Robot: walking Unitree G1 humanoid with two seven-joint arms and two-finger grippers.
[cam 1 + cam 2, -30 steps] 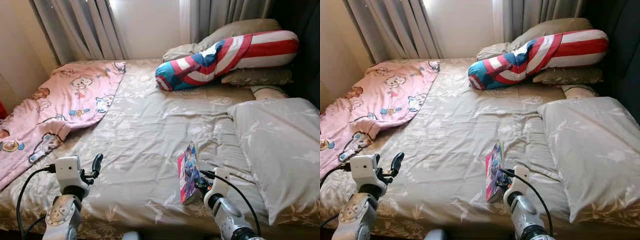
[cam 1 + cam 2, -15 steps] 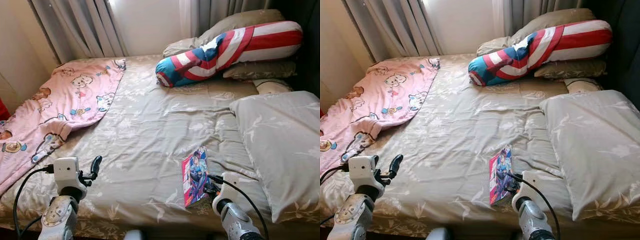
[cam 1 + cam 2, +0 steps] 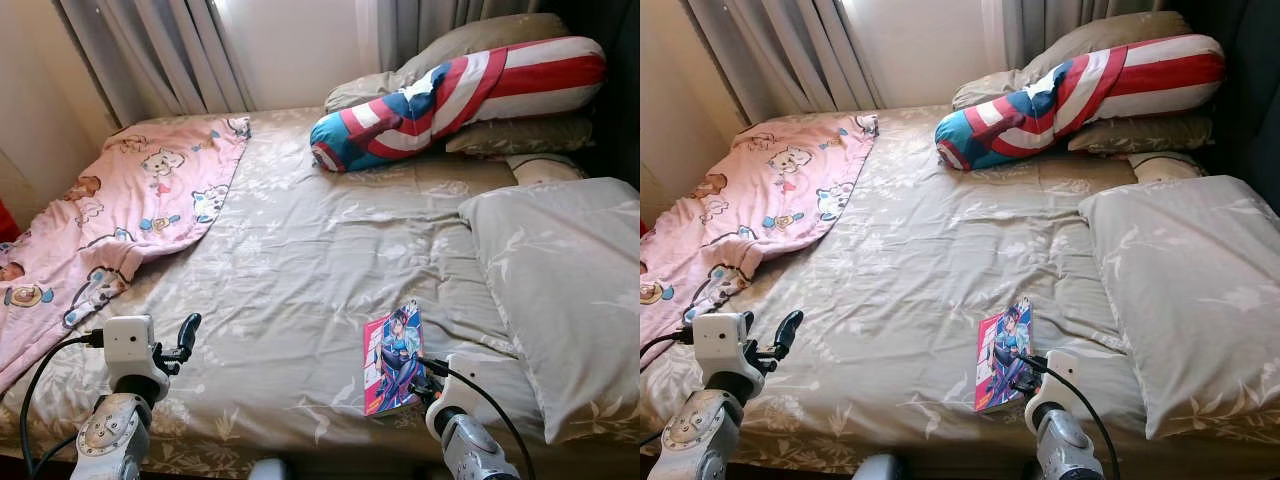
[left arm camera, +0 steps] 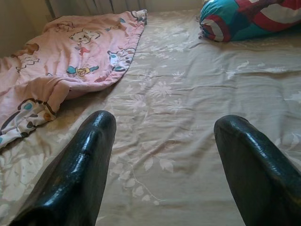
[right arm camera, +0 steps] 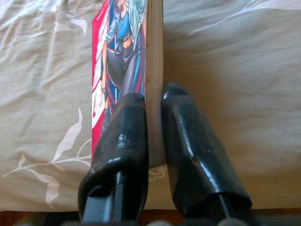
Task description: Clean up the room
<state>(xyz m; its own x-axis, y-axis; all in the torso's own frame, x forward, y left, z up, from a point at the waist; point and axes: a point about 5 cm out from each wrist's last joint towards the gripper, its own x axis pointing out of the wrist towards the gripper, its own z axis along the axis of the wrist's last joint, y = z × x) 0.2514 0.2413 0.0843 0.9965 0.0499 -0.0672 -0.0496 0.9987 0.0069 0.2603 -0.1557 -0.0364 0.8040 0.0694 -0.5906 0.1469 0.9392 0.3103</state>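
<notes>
Right wrist view: the right gripper clamped a thin paperback comic book with a red, illustrated cover, tilted near the front edge of the bed under its beige leaf-print cover. Toward the front left corner, the left gripper hovered, fingers spread, beside a pink cartoon-print blanket.

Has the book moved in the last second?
Yes. The book, clamped in the right gripper, has tipped from nearly on edge to face up, lying flatter on the bedsheet, still beside the grey pillow.
</notes>
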